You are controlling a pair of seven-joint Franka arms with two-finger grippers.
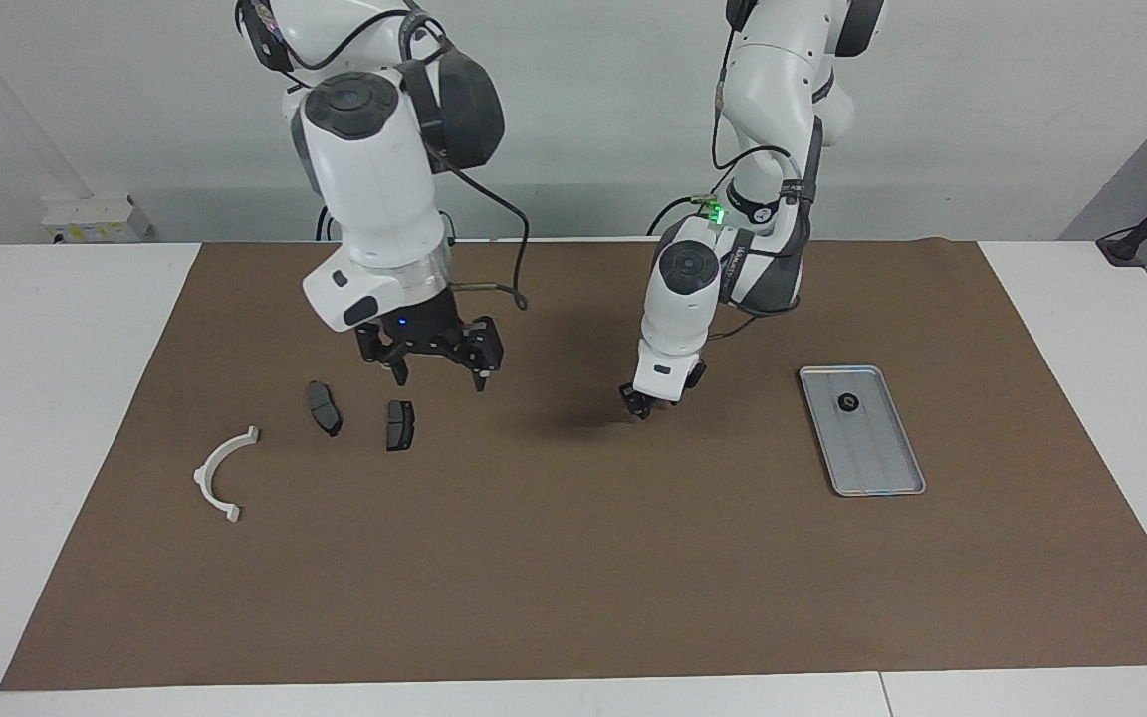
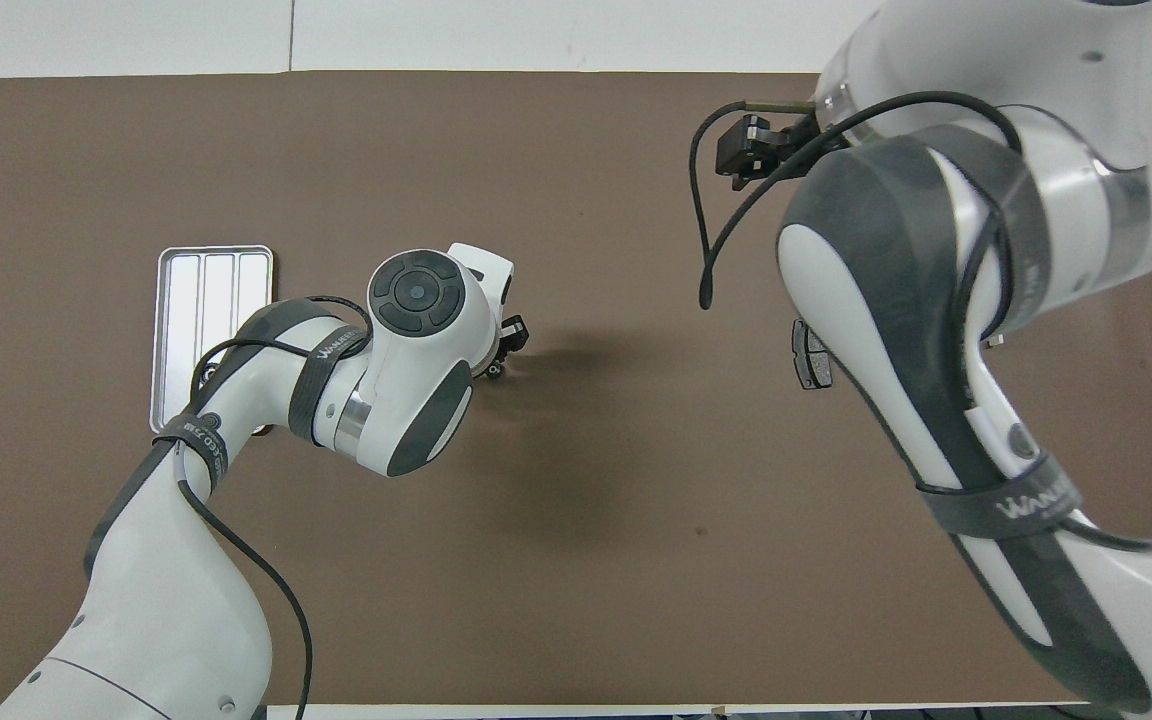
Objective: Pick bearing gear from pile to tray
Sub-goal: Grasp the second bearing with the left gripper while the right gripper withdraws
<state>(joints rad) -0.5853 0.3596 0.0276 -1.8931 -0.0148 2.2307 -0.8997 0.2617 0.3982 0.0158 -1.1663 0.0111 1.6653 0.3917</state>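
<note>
Two dark brake pads (image 1: 325, 408) give us our landmark, the one toward the right arm's end of the table lying just beside its twin (image 1: 399, 425). We see our right gripper (image 1: 431, 363) hanging high up, beyond this pair and toward the left arm's end, its fingers spread wide with nothing between them. Near the pads, further toward the right arm's end and slightly farther from us, lies the white half-ring bracket (image 1: 223, 473). Well apart from the pads, toward the left arm's end of the brown mat (image 1: 573, 558), sits the silver tray (image 1: 882, 468), and in it, at the end nearer to us, rests a small black ring (image 1: 847, 401). Between the pads and the tray our left gripper (image 1: 639, 405) hangs low over bare mat, its fingertips close to the surface; we cannot tell how far they stand apart. In the overhead view the right arm hides one pad and most of the bracket.
</note>
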